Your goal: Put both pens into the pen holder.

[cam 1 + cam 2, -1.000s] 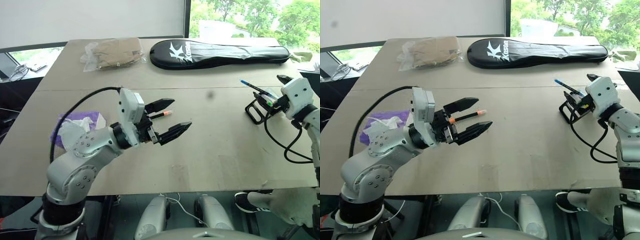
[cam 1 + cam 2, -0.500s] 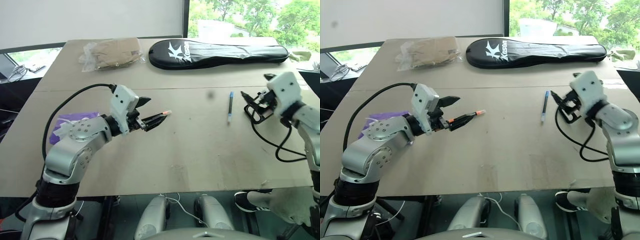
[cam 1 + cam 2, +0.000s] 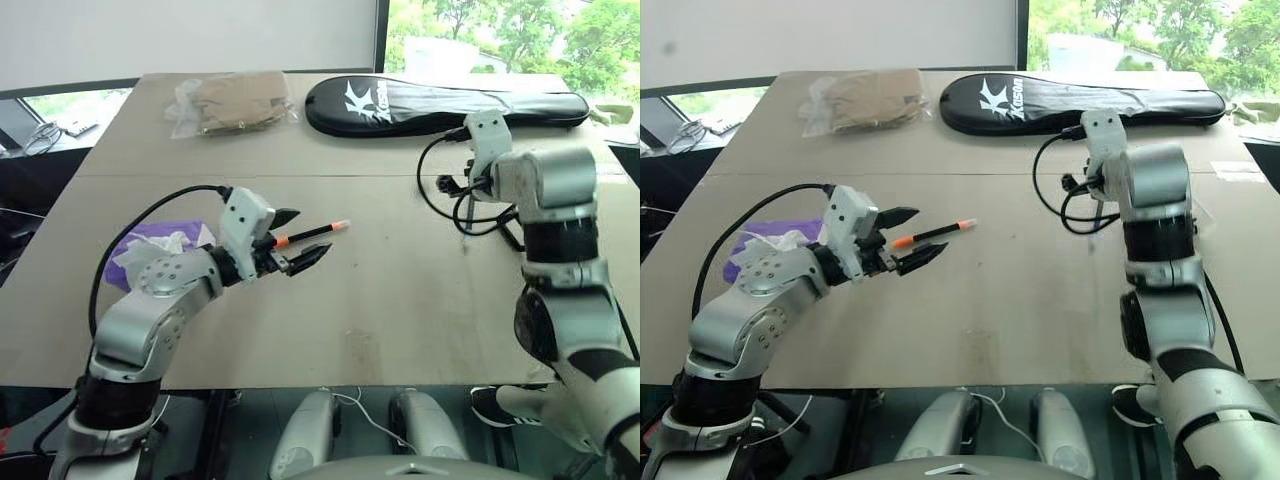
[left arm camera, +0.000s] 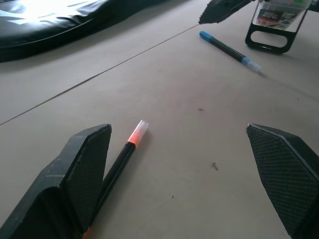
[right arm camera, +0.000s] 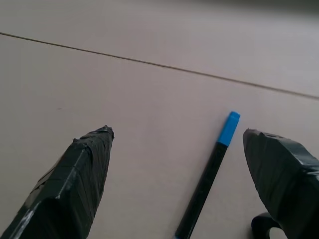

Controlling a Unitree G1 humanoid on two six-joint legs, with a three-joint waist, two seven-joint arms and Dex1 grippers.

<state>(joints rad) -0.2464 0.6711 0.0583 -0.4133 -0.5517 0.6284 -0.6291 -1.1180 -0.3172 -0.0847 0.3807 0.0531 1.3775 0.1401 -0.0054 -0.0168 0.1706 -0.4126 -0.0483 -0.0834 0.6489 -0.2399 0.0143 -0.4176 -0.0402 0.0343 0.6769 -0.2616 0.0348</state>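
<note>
- Left gripper (image 4: 179, 128) stood with its two black fingers spread wide, hovering low over the pale brown table (image 3: 400, 300) and aimed roughly level towards the robot's right.
- Slim black pen with orange ends and a pinkish tip (image 4: 119, 164) lay on the table below one left finger, tip poking out past it. Nothing pressed on it, so it was not pinched.
- Right gripper (image 5: 177, 133) pointed down at the table, its fingers also spread apart, one on either side of the dark-barrelled pen with the blue cap (image 5: 209, 179). Neither finger touched the pen. Judged: the wide stance was there to straddle the barrel ahead of a close.
- Blue-capped pen lay flat on the table, just beside the small black wire-frame pen holder with a clear plastic body (image 4: 275, 20). The holder stood upright on the robot's right side of the table.
- Neither pen was in the holder; the task looked barely begun.
- Judged risk: a thin round barrel lying flat could roll or slip from blunt fingers as they closed.
- Long black racket bag (image 3: 440, 105) and clear plastic bag with brown contents (image 3: 235, 102) lay at the far edge, well apart from the work. Purple wrapper with crumpled white paper (image 3: 150, 245) sat near the left arm.
</note>
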